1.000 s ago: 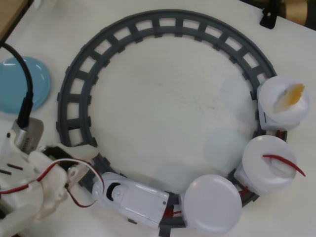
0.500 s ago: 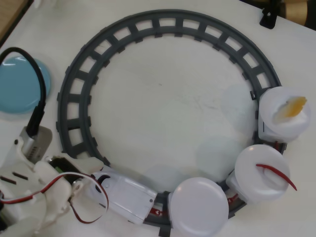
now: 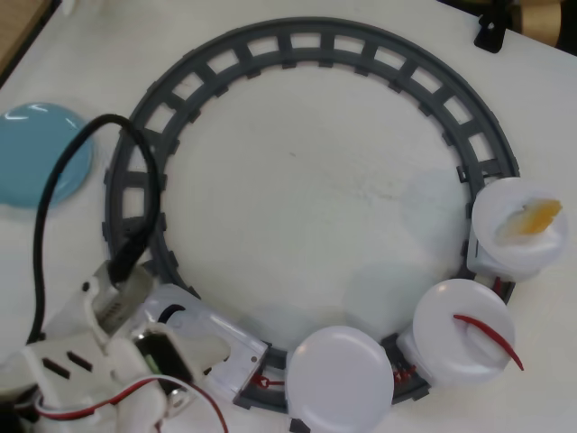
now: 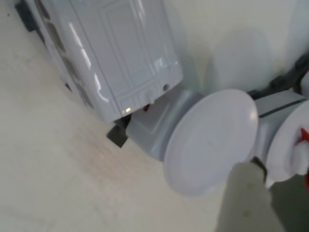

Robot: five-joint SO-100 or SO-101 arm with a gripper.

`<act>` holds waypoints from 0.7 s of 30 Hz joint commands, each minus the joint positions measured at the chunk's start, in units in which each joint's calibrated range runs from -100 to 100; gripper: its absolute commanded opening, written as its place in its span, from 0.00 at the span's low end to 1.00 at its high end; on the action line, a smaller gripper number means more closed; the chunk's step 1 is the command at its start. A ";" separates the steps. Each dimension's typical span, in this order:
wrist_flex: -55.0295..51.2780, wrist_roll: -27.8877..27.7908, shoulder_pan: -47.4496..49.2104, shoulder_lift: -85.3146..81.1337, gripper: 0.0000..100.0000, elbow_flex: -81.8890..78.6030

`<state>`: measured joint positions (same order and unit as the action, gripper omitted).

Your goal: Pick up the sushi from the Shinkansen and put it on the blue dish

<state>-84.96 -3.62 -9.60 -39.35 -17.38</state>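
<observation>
Near the table's bottom-left corner, arm over the Shinkansen nose; gripper jaw state cannot be judged. Sushi on the middle car's plate, bottom-right. Blue dish left edge. Approach step; next: reach toward sushi.

- arm enters overhead view from bottom-left corner, white body, black cable looping up from it, red wires along lower edge
- gripper: one blurred pale finger at wrist view's bottom edge; jaw opening not readable
</observation>
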 commanded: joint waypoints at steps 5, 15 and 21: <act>2.79 1.37 -1.49 7.37 0.10 4.58; 0.24 1.37 -1.49 9.20 0.15 11.34; 0.41 1.37 -1.58 9.20 0.18 11.16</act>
<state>-84.54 -2.59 -10.67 -30.07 -9.61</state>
